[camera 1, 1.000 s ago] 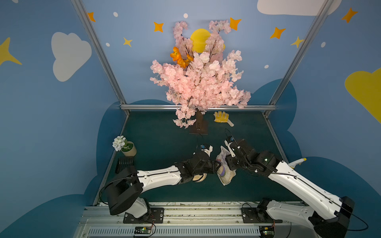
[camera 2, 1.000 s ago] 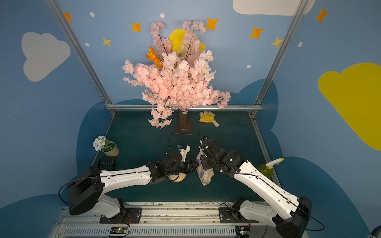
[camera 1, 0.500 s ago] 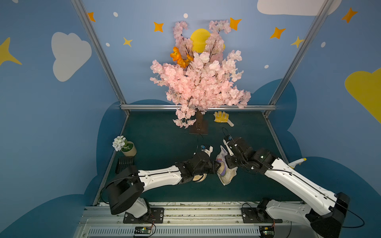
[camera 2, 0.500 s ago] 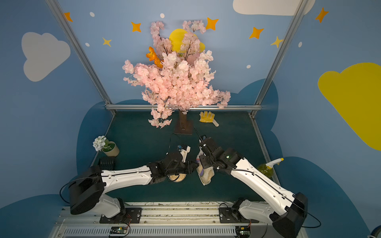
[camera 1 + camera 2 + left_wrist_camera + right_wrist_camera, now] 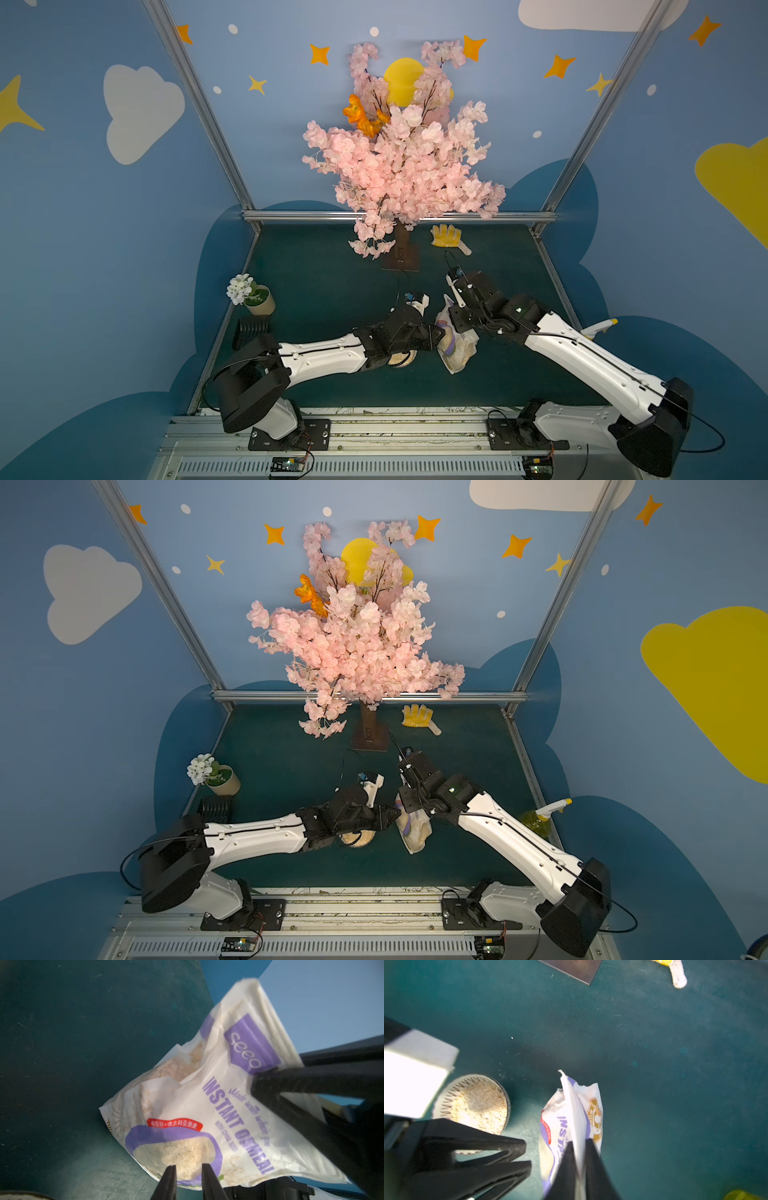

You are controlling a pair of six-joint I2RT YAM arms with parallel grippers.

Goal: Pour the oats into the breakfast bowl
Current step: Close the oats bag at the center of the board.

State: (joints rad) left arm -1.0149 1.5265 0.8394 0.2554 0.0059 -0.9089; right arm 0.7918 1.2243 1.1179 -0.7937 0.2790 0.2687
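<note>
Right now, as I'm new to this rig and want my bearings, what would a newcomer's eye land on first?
A big pink blossom tree towers at the back middle of the green table, easily the loudest thing. Nearer the front, the right gripper is shut on the top edge of a purple-printed instant oatmeal bag, which hangs beside a lattice-sided bowl already holding oats.

A tall artificial tree with pink fabric blossoms and a brown trunk (image 5: pixel 407 166) stands on a flat square metal plate (image 5: pixel 411 262) at the far side of the dark green table (image 5: pixel 316 266). Just beside the tree's base lies a yellow knitted glove with a white cuff (image 5: pixel 446 236). Well apart from the tree, nearer the robot, a small beige pot of white flowers (image 5: pixel 259 301) stands beside a black ribbed plastic rack (image 5: pixel 250 331). Equally far on the tree's other side is a yellow-green spray bottle with a white nozzle (image 5: pixel 538 818).
</note>
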